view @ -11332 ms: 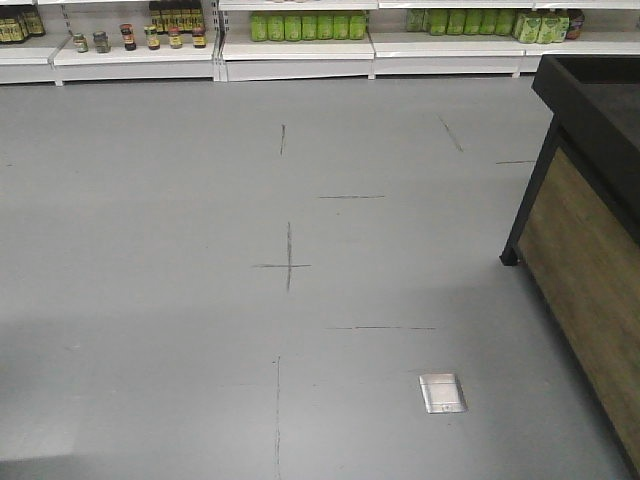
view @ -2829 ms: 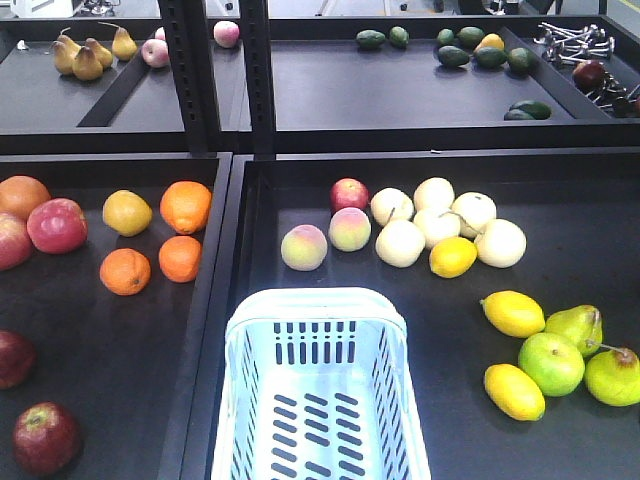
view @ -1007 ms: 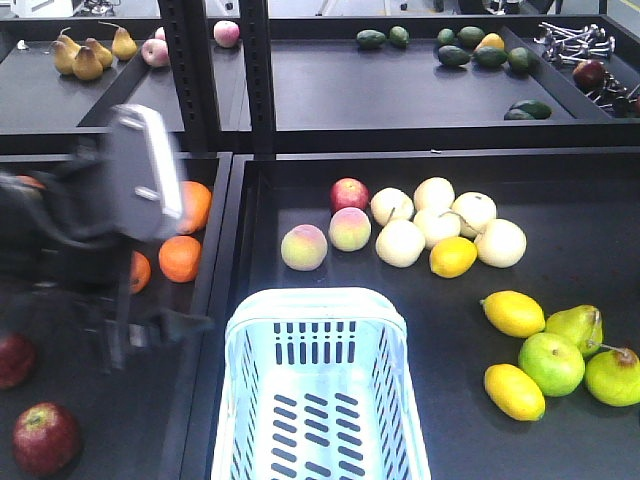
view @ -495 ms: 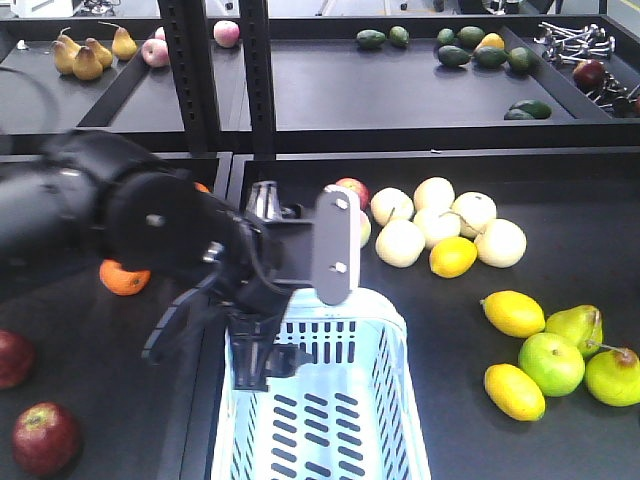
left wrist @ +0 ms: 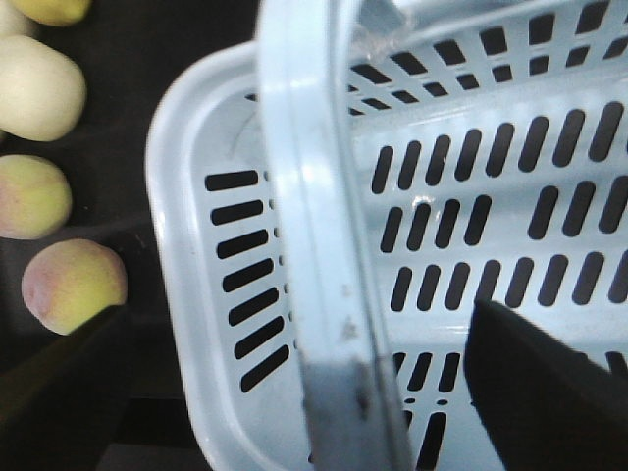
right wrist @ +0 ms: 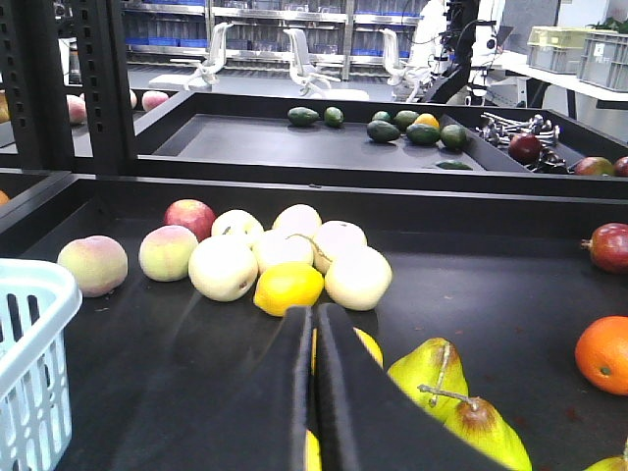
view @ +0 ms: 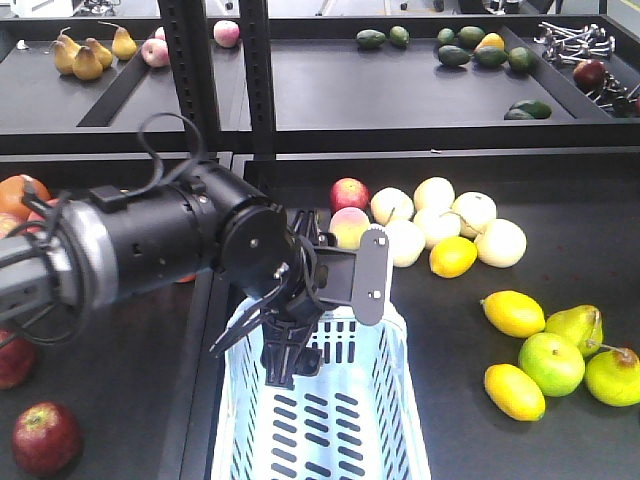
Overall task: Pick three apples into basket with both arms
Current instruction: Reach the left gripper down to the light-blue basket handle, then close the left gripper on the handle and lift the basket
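Note:
The pale blue-white basket [view: 330,420] stands empty at the front centre. My left gripper [view: 275,350] hangs open over its far-left corner. In the left wrist view the basket's hoop handle [left wrist: 314,245] runs between my spread fingers [left wrist: 549,392], and nothing is held. Two dark red apples [view: 45,437] lie in the left tray, the second one [view: 12,362] partly behind my left arm [view: 150,245]. A third is in the right tray, beside the peaches. My right gripper [right wrist: 314,319] is shut and empty, low over a lemon [right wrist: 287,287].
Peaches [view: 350,225], pale round fruit [view: 440,220], lemons [view: 515,313] and green apples and pears [view: 580,355] lie in the right tray. A black upright post [view: 190,70] stands behind the left arm. Avocados [view: 470,50] and pears [view: 85,55] lie in the back trays.
My left arm swung in from the left and now reaches over the basket's far-left corner. Much earlier the view showed only floor and shelves.

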